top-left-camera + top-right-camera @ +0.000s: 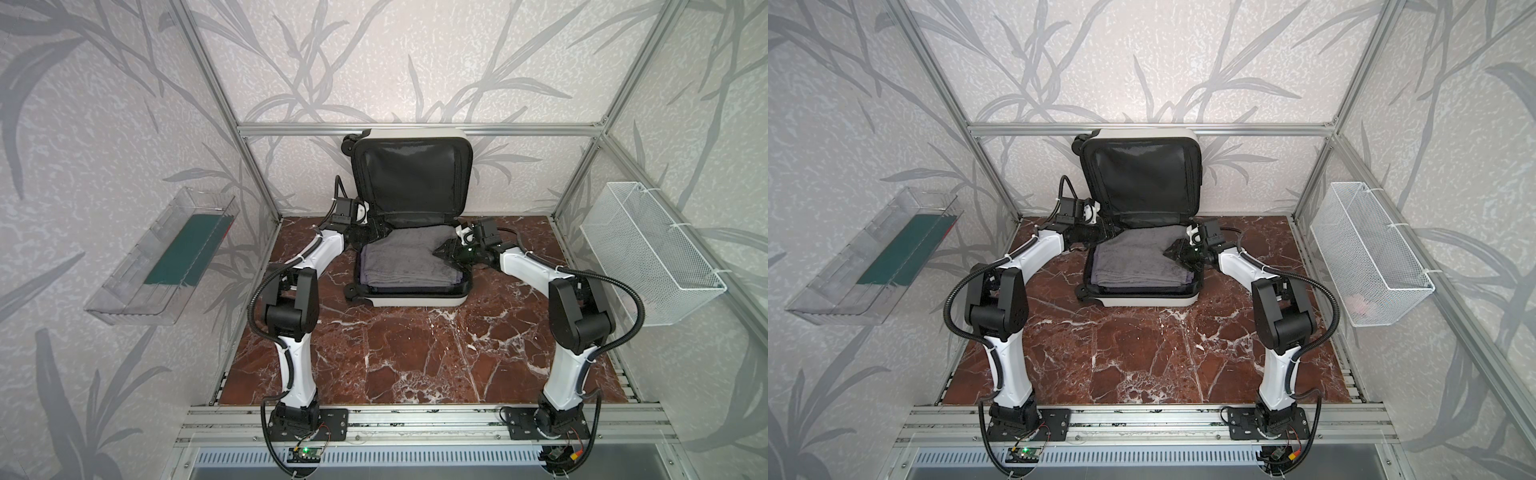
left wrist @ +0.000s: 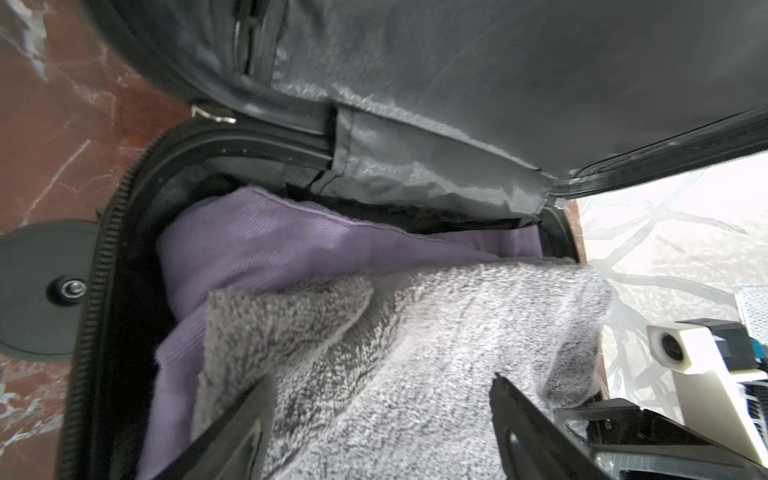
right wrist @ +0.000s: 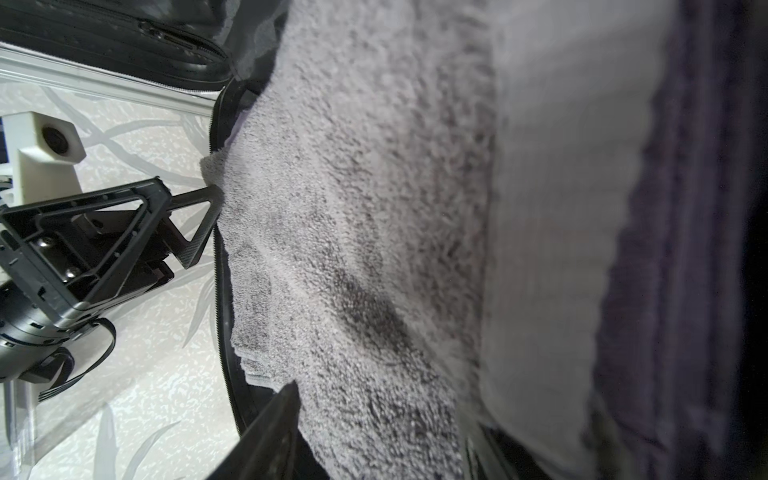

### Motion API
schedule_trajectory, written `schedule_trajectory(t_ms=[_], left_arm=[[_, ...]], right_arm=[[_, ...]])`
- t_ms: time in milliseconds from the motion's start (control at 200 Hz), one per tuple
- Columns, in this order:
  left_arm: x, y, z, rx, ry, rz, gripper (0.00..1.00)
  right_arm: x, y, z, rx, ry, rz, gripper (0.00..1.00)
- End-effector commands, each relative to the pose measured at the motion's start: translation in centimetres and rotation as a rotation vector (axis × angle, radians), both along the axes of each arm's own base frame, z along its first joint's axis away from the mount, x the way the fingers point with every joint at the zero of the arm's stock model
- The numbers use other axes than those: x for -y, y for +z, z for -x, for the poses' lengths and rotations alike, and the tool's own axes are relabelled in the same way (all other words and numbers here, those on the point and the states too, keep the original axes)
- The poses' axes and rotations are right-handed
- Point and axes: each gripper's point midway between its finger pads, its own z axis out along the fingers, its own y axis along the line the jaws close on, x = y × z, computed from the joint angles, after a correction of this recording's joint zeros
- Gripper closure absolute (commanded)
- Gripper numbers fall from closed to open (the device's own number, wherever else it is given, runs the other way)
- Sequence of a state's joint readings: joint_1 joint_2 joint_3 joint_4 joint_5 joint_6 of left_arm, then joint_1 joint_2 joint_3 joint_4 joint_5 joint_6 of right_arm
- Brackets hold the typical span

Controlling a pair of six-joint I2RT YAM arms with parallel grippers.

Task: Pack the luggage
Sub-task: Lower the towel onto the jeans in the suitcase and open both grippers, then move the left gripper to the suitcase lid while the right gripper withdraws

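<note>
In the open luggage (image 1: 411, 297), the left gripper (image 2: 380, 386) is hanging wide open over the grey towel's (image 1: 399, 259) far-left corner. The right gripper (image 1: 444, 250) is lying on its right side, and I cannot tell its hold.

The luggage (image 1: 409, 300) is set at the middle of the worktop's (image 1: 415, 353) rear edge, with its lid (image 1: 411, 178) raised behind the shell. A towel (image 1: 399, 257) is laid in the shell upon a lower cloth (image 2: 257, 241). The left gripper (image 1: 376, 232) is placed at the shell's left rear corner, the right gripper (image 1: 444, 254) over its right rim. A tray (image 1: 124, 316) is mounted left of the worktop, a basket (image 1: 648, 249) right.
</note>
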State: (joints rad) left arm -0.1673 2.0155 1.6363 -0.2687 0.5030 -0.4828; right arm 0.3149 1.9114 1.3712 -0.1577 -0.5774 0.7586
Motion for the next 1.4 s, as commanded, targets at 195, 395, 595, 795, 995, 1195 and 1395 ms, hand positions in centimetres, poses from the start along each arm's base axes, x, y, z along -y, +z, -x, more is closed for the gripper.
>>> schedule_trajectory(t_ms=[195, 395, 595, 795, 995, 1195, 1395], left_arm=[[-1.5, 12.8, 1.4, 0.283, 0.017, -0.011, 0.15], [-4.5, 16.3, 0.4, 0.410, 0.089, -0.110, 0.11], [-7.0, 17.7, -2.0, 0.464, 0.140, -0.156, 0.09], [-7.8, 18.3, -4.4, 0.519, 0.139, -0.178, 0.01], [-7.0, 18.2, -6.6, 0.544, 0.078, -0.163, 0.06], [-6.8, 18.0, -8.6, 0.558, 0.058, -0.165, 0.18], [-6.7, 17.8, -10.2, 0.571, 0.058, -0.150, 0.33]], right_arm=[[0.6, 10.3, 1.1, 0.205, 0.046, -0.003, 0.34], [2.7, 13.3, 2.8, 0.318, 0.032, 0.104, 0.13], [4.4, 14.1, 4.0, 0.388, -0.004, 0.168, 0.01], [5.3, 14.8, 5.3, 0.461, -0.022, 0.183, 0.01], [6.3, 13.6, 6.2, 0.449, -0.060, 0.204, 0.01], [6.3, 11.3, 7.0, 0.399, -0.058, 0.187, 0.01], [6.3, 9.5, 8.0, 0.358, -0.052, 0.174, 0.01]])
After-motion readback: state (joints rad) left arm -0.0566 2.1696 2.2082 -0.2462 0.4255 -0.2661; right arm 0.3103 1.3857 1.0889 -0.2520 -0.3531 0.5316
